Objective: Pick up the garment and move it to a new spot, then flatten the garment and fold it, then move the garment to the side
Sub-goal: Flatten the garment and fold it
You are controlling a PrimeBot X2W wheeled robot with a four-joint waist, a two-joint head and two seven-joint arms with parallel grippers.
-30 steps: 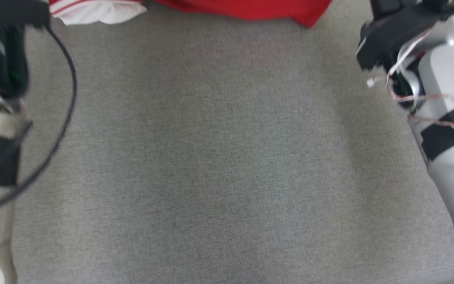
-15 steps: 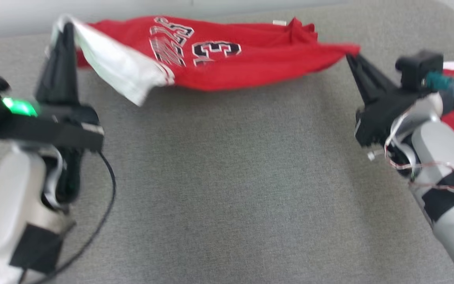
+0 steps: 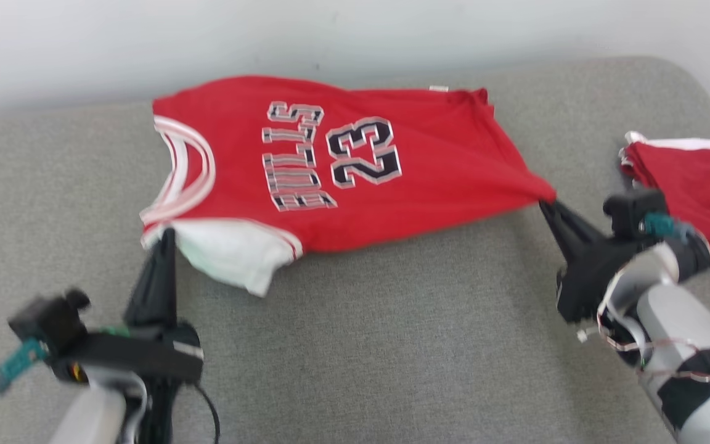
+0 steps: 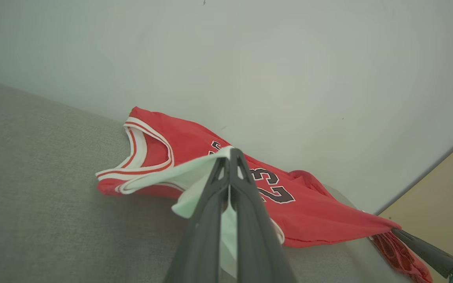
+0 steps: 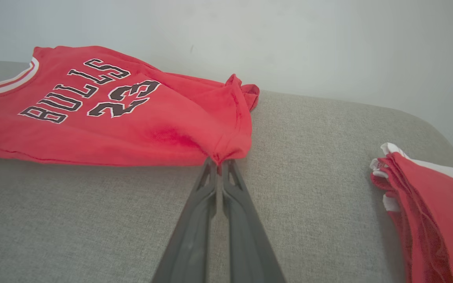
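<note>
Spanning the far half of the grey upholstered surface [image 3: 355,345], the red Bulls 23 jersey [image 3: 330,166] lies stretched between my arms, with a folded red pile [image 3: 694,185] well apart at my right. My left gripper [image 3: 167,237] pinches its white turned-over corner, my right gripper [image 3: 546,206] the hem corner — both clamped on cloth.

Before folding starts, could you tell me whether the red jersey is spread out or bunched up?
Mostly spread: the jersey lies lettering-up on the grey cushion, though one shoulder is flipped over, showing its white inside.
</note>
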